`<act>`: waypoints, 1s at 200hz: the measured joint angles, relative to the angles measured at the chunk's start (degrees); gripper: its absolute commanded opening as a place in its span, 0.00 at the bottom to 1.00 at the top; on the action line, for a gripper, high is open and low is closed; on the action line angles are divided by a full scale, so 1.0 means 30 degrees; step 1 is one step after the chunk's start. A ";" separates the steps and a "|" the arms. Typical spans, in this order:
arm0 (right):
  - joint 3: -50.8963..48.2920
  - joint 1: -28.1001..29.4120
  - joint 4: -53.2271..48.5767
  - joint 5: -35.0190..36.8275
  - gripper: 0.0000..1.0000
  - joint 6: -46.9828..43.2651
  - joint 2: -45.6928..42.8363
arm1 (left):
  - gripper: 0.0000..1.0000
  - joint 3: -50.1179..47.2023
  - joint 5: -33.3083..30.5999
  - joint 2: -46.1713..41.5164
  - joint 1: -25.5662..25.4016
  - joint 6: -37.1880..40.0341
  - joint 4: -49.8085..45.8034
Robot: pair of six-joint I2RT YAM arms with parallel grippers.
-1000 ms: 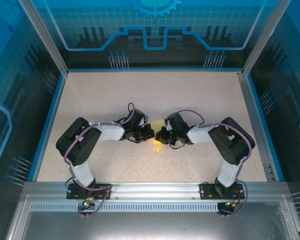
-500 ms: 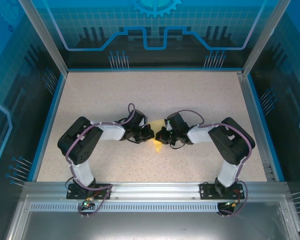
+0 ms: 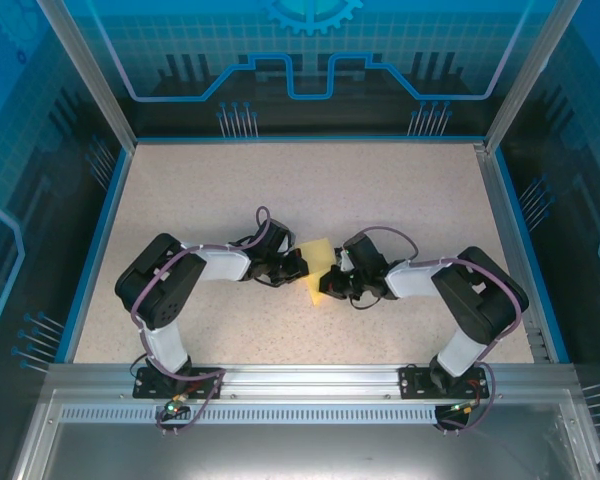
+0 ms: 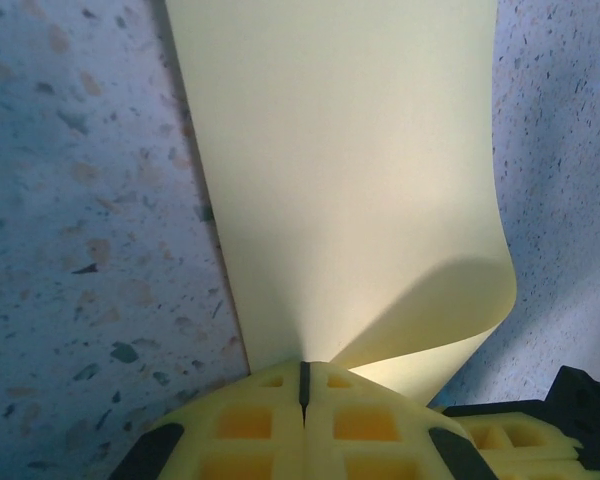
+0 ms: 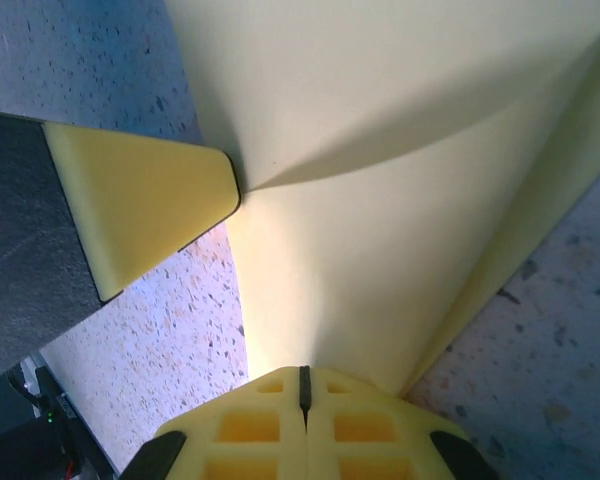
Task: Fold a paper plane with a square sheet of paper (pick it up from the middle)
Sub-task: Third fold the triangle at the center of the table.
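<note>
The square sheet of paper (image 3: 318, 268) is pale yellow and hangs bent between both grippers near the table's middle. My left gripper (image 3: 299, 266) is shut on its left edge. In the left wrist view the sheet (image 4: 340, 180) runs away from the pinched jaws of the left gripper (image 4: 303, 366), and its right part curls under. My right gripper (image 3: 334, 283) is shut on the sheet's near right edge. In the right wrist view the sheet (image 5: 380, 200) fans out from the right gripper (image 5: 303, 372), and a left fingertip (image 5: 145, 205) pinches it at the far left.
The speckled tabletop (image 3: 310, 190) stretches behind the arms, bounded by a blue rim (image 3: 100, 230) and see-through walls. Both arms lie folded low, their elbows (image 3: 155, 285) out to the sides. A metal rail (image 3: 310, 380) runs along the near edge.
The right arm has drawn its gripper slightly rightward and its elbow has swung outward. More of the yellow sheet shows between the grippers. The left arm has barely moved.
</note>
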 measured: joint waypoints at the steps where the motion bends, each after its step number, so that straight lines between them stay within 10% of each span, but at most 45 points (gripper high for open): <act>1: 0.0000 0.0000 0.0007 -0.0007 0.00 -0.0022 0.0000 | 0.00 0.0000 0.0000 0.0000 0.0000 0.0000 0.0000; 200: -0.0415 0.1494 0.0576 -0.0466 0.00 -0.1035 0.0131 | 0.00 0.0000 -0.0015 0.0000 -0.0015 0.0044 0.0015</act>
